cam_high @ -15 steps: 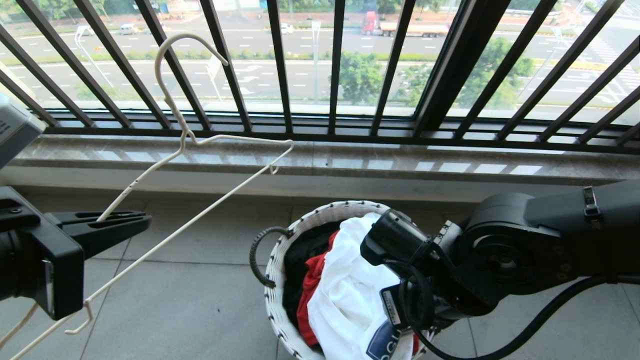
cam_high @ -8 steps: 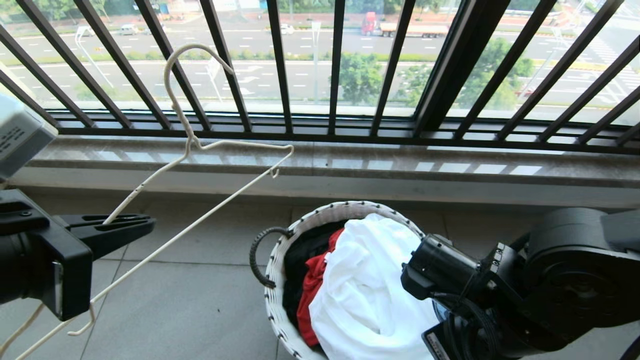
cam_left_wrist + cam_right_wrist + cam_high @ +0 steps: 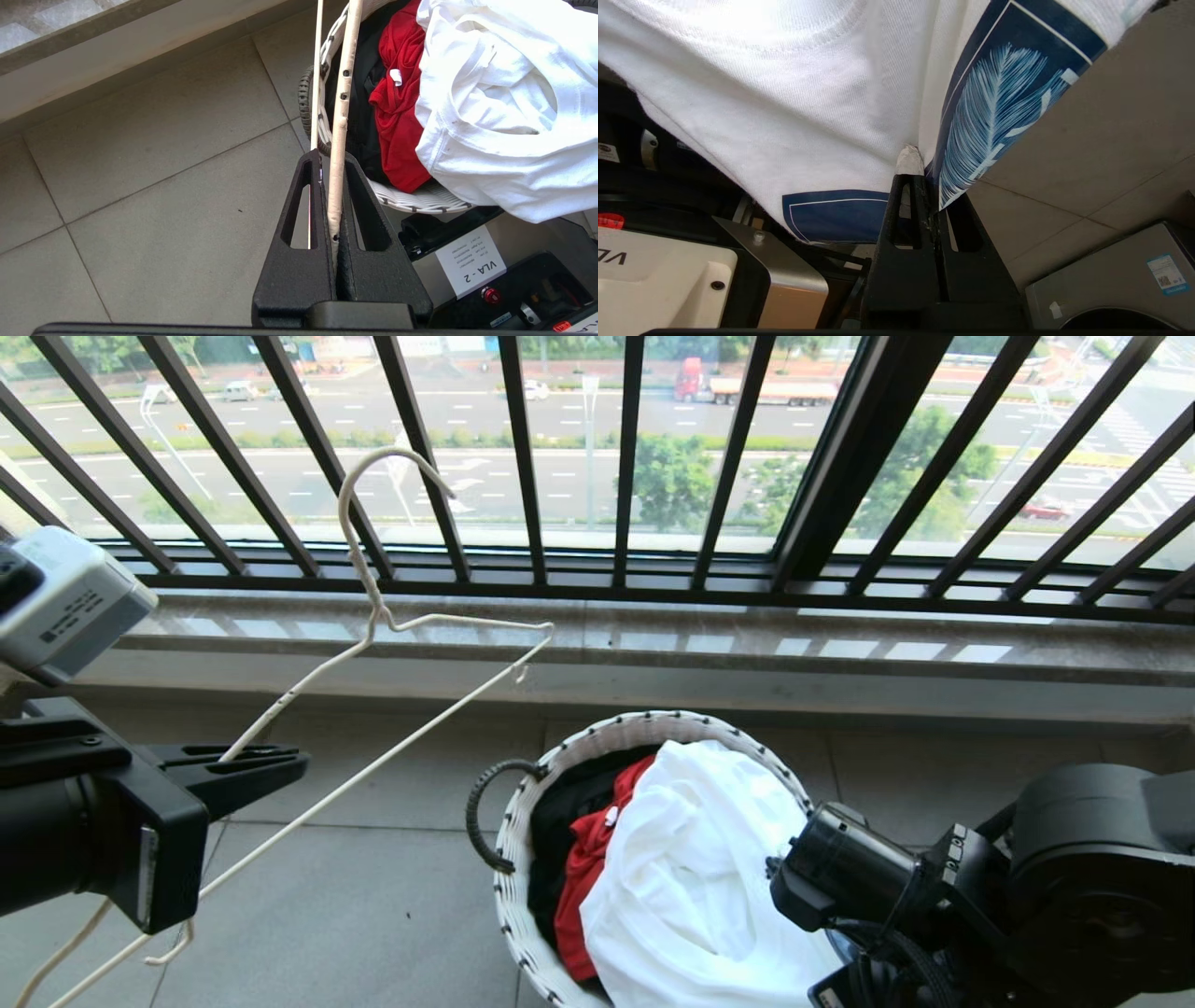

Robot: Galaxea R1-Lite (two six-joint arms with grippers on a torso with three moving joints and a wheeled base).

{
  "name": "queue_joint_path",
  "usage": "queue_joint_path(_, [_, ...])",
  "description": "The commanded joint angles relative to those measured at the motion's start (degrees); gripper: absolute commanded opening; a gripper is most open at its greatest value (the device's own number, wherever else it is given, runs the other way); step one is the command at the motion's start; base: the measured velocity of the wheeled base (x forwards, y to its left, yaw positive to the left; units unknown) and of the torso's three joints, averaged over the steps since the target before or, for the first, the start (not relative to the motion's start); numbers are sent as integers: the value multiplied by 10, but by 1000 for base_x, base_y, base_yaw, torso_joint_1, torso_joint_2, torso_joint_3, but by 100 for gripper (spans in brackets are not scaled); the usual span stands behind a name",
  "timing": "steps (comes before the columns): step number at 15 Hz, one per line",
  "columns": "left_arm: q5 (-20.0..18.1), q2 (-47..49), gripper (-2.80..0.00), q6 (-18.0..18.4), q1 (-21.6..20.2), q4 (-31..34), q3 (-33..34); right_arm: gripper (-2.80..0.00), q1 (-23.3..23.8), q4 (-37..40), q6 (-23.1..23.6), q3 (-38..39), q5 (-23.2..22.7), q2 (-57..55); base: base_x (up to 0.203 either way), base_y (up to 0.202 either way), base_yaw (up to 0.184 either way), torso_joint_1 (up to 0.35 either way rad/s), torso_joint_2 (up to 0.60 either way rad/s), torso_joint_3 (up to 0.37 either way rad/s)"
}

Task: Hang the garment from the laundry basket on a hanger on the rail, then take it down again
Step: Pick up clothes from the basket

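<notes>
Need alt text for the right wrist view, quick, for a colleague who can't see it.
The right claw is shut on a pinched fold of the white T-shirt, beside its navy feather graphic. Grey floor tiles show behind it.

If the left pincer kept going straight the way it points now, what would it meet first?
Probably the laundry basket. The left pincer, shut on the hanger, points across bare floor tiles toward the basket's near rim and the red garment inside. Depth is unclear, so it might reach the floor just short of it.

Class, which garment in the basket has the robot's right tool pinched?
The white T-shirt with the navy feather graphic, gripped by the right tool; the red garment lies untouched.
</notes>
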State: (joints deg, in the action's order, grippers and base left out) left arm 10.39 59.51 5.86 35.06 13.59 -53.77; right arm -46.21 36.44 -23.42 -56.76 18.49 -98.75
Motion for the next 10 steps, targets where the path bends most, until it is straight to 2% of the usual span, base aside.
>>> queue_joint_path(1, [0, 13, -280, -1, 0, 1, -1, -280, -9, -28, -1, 17, 2, -9, 0, 0, 0, 0, 0, 0])
queue_joint_path(3, [-1, 21, -280, -6, 0, 0, -2, -280, -9, -52, 1, 35, 4, -9, 0, 0, 0, 0, 0, 0])
queue_joint_path(5, [-1, 21, -280, -14, 0, 0, -4, -280, -8, -57, 4, 56, 25, 5, 0, 0, 0, 0, 0, 0])
queue_joint_path(7, [-3, 20, -280, -14, 4, 0, -1, -280, -8, -71, 31, 65, 38, 30, 0, 0, 0, 0, 0, 0])
queue_joint_path(8, [-3, 19, -280, -15, 6, 1, 1, 0, -9, -88, 47, 66, 40, 38, 0, 0, 0, 0, 0, 0])
queue_joint_path(10, [-3, 20, -280, -26, 5, 0, 4, 0, -10, -88, 69, 59, 43, 54, 0, 0, 0, 0, 0, 0])
